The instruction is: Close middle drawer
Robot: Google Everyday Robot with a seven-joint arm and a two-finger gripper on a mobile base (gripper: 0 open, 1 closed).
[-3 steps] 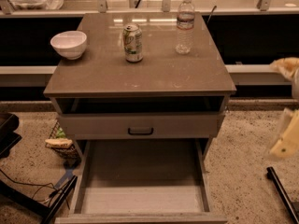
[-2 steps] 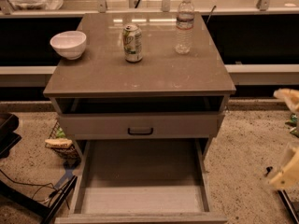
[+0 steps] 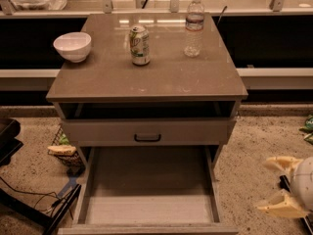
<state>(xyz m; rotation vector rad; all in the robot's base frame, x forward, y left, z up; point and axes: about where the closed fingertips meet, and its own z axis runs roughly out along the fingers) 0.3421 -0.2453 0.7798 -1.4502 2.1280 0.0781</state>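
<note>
The middle drawer (image 3: pixel 149 192) is pulled far out toward me, its long bare interior showing and its front edge (image 3: pixel 146 228) at the bottom of the view. Above it is the uppermost drawer (image 3: pixel 146 131), with a taller front and a dark centre pull. The lowest drawer is hidden. My gripper (image 3: pixel 279 185) is at the lower right, to the right of the open drawer's front corner and apart from it. Its cream fingers (image 3: pixel 281 207) are spread and hold nothing.
On the cabinet top (image 3: pixel 161 80) stand a white bowl (image 3: pixel 72 45), a soda can (image 3: pixel 140 44) and a water bottle (image 3: pixel 194 26). A small basket (image 3: pixel 63 148) sits on the floor left of the cabinet. Dark cables and a stand (image 3: pixel 29 204) lie at the lower left.
My gripper has moved down and a little left along the right side, from beside the cabinet top's level to beside the open drawer. The drawer has not moved.
</note>
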